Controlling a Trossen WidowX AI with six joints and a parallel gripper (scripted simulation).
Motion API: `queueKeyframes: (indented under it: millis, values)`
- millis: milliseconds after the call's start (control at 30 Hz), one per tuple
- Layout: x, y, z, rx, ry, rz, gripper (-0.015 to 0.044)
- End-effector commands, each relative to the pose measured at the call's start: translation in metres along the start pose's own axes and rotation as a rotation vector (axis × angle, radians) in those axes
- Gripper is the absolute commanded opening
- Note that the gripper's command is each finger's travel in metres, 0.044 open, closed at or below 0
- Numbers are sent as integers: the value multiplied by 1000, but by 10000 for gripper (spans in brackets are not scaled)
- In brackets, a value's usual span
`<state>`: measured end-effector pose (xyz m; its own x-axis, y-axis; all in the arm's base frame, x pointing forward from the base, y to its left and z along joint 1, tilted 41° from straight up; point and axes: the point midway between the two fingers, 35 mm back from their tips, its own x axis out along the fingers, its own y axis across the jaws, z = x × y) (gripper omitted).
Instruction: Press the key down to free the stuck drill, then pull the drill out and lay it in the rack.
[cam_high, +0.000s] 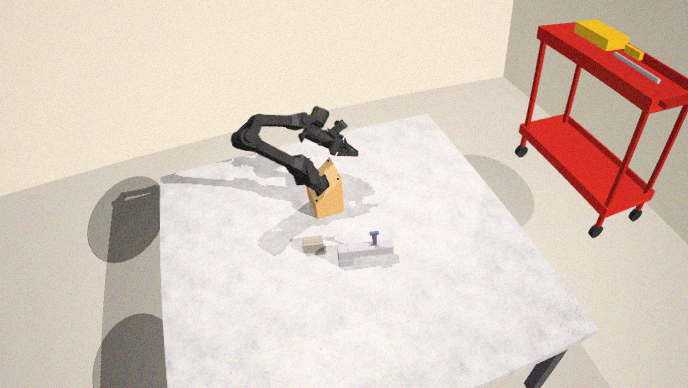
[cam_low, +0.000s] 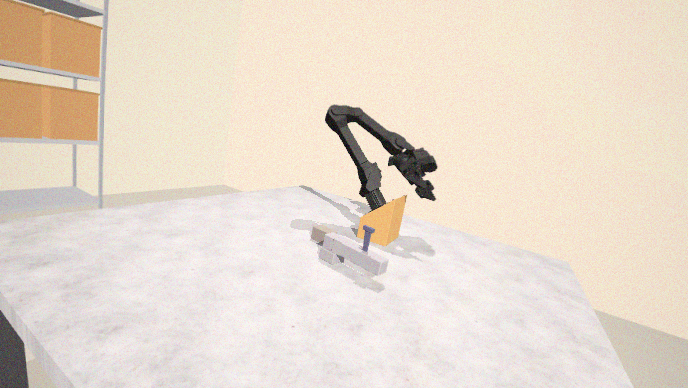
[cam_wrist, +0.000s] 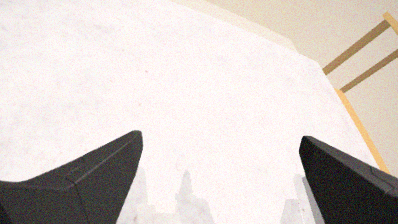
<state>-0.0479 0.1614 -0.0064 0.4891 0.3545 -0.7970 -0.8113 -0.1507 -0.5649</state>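
Observation:
A purple T-shaped piece (cam_high: 374, 238) (cam_low: 367, 238) stands upright on a pale grey bar (cam_high: 357, 250) (cam_low: 350, 250); I cannot tell whether it is the key or the drill. A smaller pale block (cam_low: 327, 256) shows low under one end of the bar. A small tan block (cam_high: 313, 244) (cam_low: 318, 234) is beside that end. I cannot make out a rack for certain. My gripper (cam_high: 353, 152) (cam_low: 428, 194) (cam_wrist: 221, 141) is open and empty, high above the table and well behind the bar. None of these pieces shows in the wrist view.
An orange wedge-shaped block (cam_high: 331, 201) (cam_low: 384, 227) is at the arm's foot, behind the bar. A red cart (cam_high: 582, 157) stands off the table at the right. Shelving with orange boxes (cam_low: 75, 45) stands off the table at the left in the exterior view.

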Motion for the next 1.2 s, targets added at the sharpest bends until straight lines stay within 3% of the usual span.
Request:
queueKeyframes:
  millis: [0, 267, 467, 833, 1167]
  values:
    - [0, 0, 0, 0, 0, 0, 374]
    - [0, -1, 1, 7, 5, -2, 164]
    - [18, -31, 21, 236, 178, -61, 6]
    - [68, -114, 28, 664, 519, -161, 0]
    - [115, -196, -19, 1033, 824, -249, 0]
